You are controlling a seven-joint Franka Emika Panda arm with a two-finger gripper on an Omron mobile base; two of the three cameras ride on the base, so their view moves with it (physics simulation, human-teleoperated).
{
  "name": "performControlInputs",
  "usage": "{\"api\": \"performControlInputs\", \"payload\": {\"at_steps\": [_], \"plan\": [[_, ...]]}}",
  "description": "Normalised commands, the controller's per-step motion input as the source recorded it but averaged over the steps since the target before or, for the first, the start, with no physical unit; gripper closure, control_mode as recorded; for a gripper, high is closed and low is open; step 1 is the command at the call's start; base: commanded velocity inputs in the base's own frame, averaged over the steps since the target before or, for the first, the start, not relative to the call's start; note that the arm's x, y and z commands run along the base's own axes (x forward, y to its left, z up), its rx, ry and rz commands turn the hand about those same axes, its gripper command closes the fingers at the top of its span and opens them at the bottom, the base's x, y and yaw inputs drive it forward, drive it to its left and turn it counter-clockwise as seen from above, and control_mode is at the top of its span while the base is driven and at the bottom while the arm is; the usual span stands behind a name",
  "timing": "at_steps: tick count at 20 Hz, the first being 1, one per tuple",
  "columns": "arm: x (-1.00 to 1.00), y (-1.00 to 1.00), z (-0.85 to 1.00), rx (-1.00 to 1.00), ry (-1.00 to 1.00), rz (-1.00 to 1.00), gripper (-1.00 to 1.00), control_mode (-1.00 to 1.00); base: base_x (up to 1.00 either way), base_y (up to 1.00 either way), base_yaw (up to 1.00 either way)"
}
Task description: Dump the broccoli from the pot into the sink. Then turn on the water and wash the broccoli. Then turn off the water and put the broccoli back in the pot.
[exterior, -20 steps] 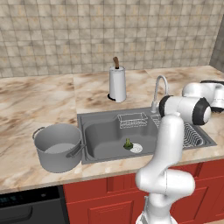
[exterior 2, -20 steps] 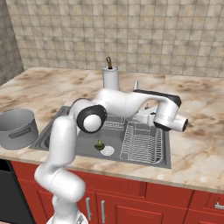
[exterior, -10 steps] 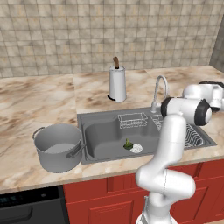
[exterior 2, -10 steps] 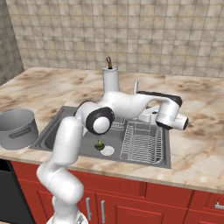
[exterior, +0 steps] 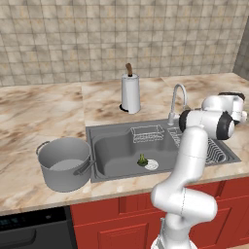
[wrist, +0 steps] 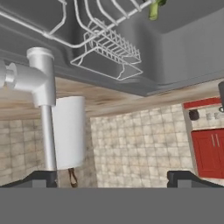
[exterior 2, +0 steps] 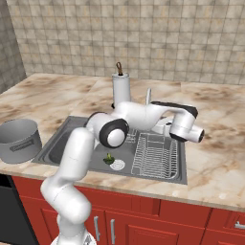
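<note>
Swinging left since a moment ago, the hand now sits beside the faucet (exterior: 178, 99), fingers (wrist: 190, 178) spread wide and holding nothing. Broccoli (exterior: 142, 159) lies in the sink (exterior: 112, 158) by the drain; the pot (exterior: 64, 163) stands on the counter (exterior: 44, 112) left of it.

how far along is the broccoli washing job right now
Dump looks done: the small green broccoli floret lies in the dark grey metal sink by the drain, and the large grey metal stockpot stands upright beside it. In hand: the open gripper is near the curved chrome faucet. No water runs; washing and returning remain.
</note>
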Motion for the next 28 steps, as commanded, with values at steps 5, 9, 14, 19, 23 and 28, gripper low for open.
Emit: {"api": "performControlInputs", "payload": {"at_steps": [5, 9, 14, 19, 23, 28], "plan": [[0.31, 0.00, -0.11, 0.00, 0.00, -0.03, -1.00, -1.00, 0.00, 0.00, 0.00], [0.31, 0.00, -0.13, 0.00, 0.00, -0.03, -1.00, -1.00, 0.00, 0.00, 0.00], [0.40, 0.00, -0.20, 0.00, 0.00, -0.01, -1.00, -1.00, 0.00, 0.00, 0.00], [0.41, 0.00, -0.20, 0.00, 0.00, 0.00, -1.00, -1.00, 0.00, 0.00, 0.00], [0.39, 0.00, -0.19, 0.00, 0.00, 0.00, -1.00, -1.00, 0.00, 0.00, 0.00], [0.31, -0.07, -0.16, 0.00, 0.00, 0.00, -1.00, -1.00, 0.00, 0.00, 0.00]]}}
